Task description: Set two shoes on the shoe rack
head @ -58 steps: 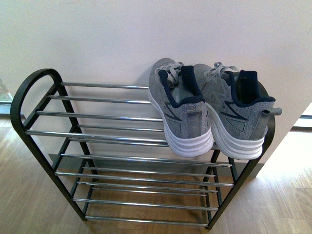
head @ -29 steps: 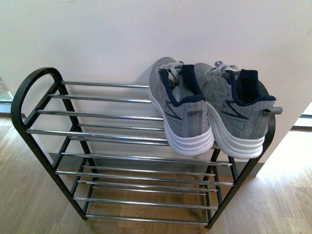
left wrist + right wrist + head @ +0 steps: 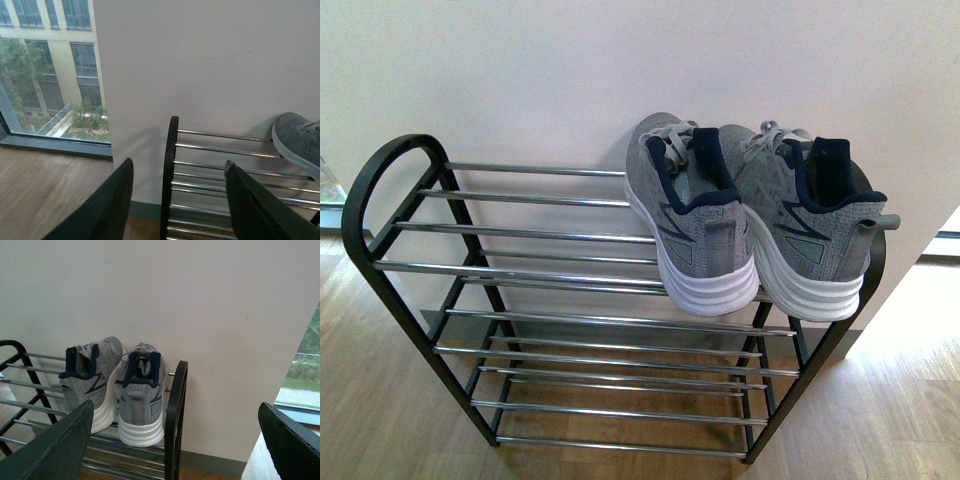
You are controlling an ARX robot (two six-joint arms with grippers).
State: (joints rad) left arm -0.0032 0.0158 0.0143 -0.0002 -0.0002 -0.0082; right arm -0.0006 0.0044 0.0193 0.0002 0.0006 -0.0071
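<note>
Grey sneakers (image 3: 698, 232), navy collars, white soles

We see a plain white wall (image 3: 520, 70) with a grey skirting strip (image 3: 215, 462) at its foot, meeting a pale wooden floor (image 3: 40, 190). Through a window (image 3: 30, 100) we see a beige building (image 3: 50, 35) and green shrubs (image 3: 90, 117).

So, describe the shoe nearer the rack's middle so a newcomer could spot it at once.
Against the white wall stands a black-framed shoe rack with chrome bars. On its top tier sit two grey knit sneakers, heels outward, navy collars, white soles. The inner shoe has bare bars beside it; its twin sits at the rack's end frame.
</note>
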